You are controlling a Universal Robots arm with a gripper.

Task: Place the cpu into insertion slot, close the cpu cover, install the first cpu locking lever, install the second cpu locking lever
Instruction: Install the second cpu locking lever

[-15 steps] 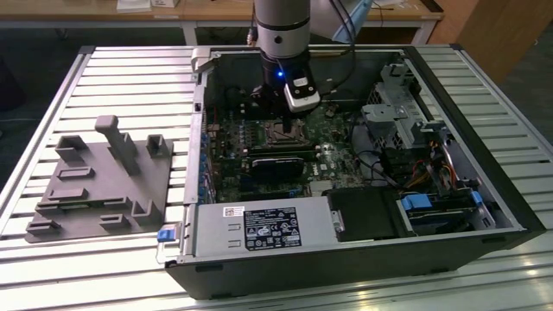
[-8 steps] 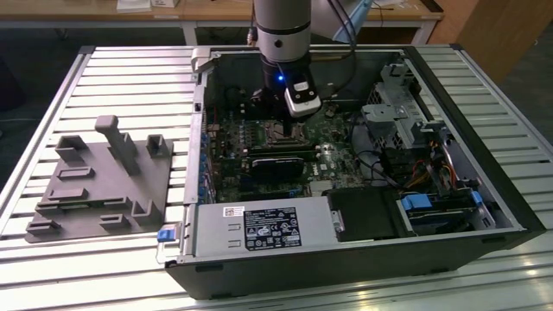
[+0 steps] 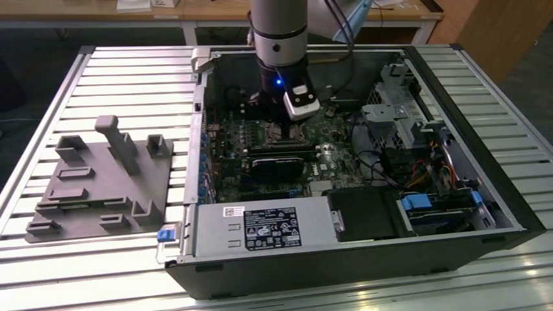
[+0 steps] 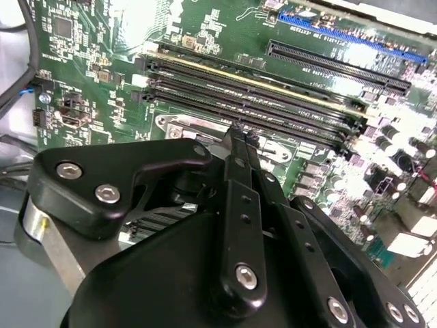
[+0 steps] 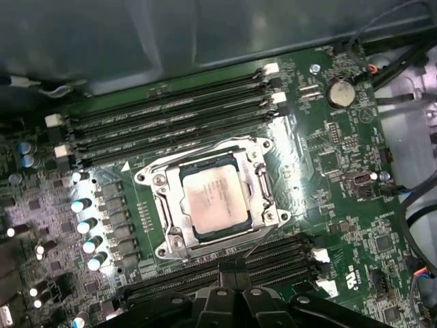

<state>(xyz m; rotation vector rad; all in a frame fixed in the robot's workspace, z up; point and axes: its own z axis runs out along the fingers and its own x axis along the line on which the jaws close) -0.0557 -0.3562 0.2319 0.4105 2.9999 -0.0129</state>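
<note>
My gripper (image 4: 237, 132) is closed, the fingers (image 4: 240, 205) pressed together with nothing between them that I can see. The cpu (image 5: 213, 199) sits in the insertion slot (image 5: 202, 165) on the green motherboard (image 5: 307, 178). Its grey top shows through the window of the cpu cover (image 5: 169, 205), which lies flat around it. The socket lies just ahead of my fingertips rather than beneath them. In the first wrist view my tips hang over one bank of memory slots (image 5: 273, 258), and the socket sits between that bank and a second one beyond it. The frame's sides run parallel with those slots. The second wrist view gives my linkages from behind, with silver corners of the frame either side of the tip, so I judge the gap small. The exterior view places me deep in the open computer case (image 3: 346, 265), above the board's middle.
</note>
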